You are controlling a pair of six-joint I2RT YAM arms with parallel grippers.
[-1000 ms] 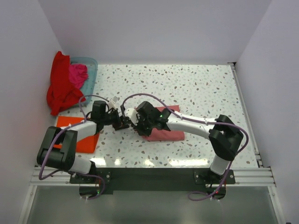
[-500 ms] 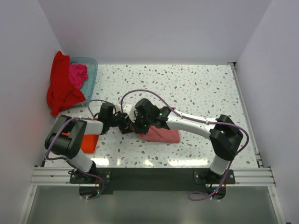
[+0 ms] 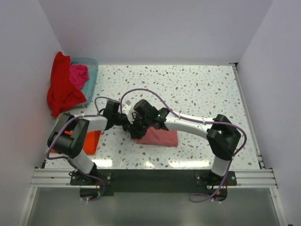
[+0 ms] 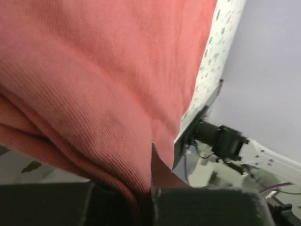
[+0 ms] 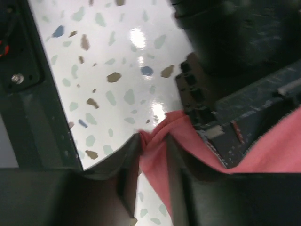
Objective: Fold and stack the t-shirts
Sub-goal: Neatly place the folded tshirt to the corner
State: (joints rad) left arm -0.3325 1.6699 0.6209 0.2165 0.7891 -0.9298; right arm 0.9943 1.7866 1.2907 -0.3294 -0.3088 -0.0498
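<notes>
Now the left gripper (image 4: 151, 194) pinches the pink tee (image 3: 162, 138) and the right gripper opens to let it go, mid-fold. Next, I think the left one lifts that end.

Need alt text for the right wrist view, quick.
The right hand lets go of a fold of the soft rose-pink cloth t-shirt, opening its dark fingers, over the white speckled table.

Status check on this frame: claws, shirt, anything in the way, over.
Left claw shut on folded pink t-shirt edge. Right claw letting go of same edge. Shirt lies on table, both arms crowded over its left end. Nothing else in the way.
</notes>
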